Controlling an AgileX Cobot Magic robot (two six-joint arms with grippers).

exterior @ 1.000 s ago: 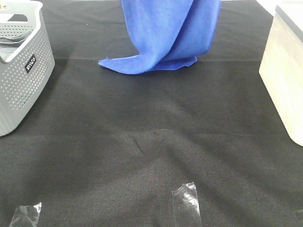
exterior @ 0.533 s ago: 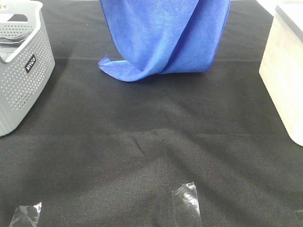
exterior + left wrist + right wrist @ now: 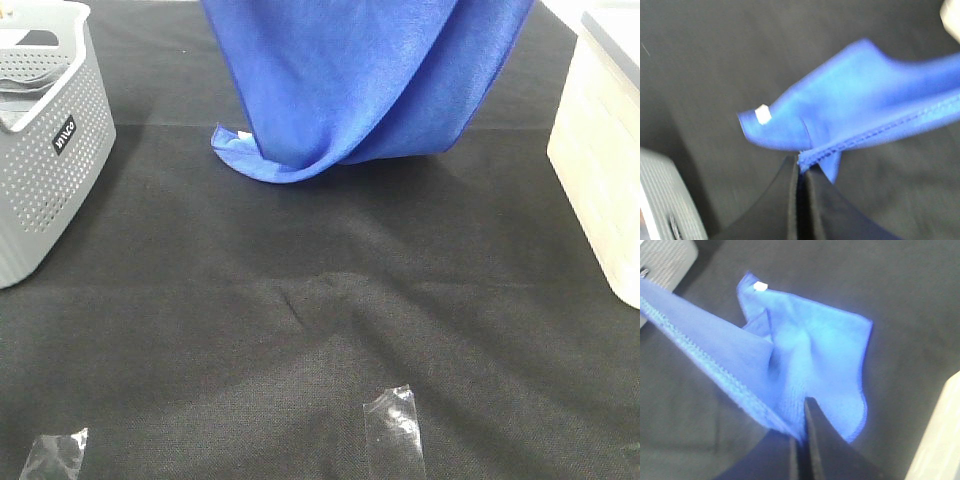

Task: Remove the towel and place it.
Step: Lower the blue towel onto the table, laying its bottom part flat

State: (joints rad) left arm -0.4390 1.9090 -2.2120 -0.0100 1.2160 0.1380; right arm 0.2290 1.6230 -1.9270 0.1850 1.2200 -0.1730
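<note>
A blue towel (image 3: 360, 80) hangs from above the top edge of the exterior high view, its lower fold resting on the black cloth at the back centre. Both grippers are out of that view. In the left wrist view my left gripper (image 3: 801, 167) is shut on the towel's stitched hem (image 3: 875, 132). In the right wrist view my right gripper (image 3: 801, 437) is shut on another corner of the towel (image 3: 810, 355). The towel spreads between the two grippers, with a small white tag (image 3: 762, 114) at its lower corner.
A grey perforated basket (image 3: 45, 150) stands at the left edge. A pale wooden box (image 3: 605, 150) stands at the right edge. Two pieces of clear tape (image 3: 395, 430) lie on the black cloth (image 3: 320, 320) near the front.
The towel has been spread wider: its top edges moved apart to left and right, and less of its lower fold lies on the cloth.
</note>
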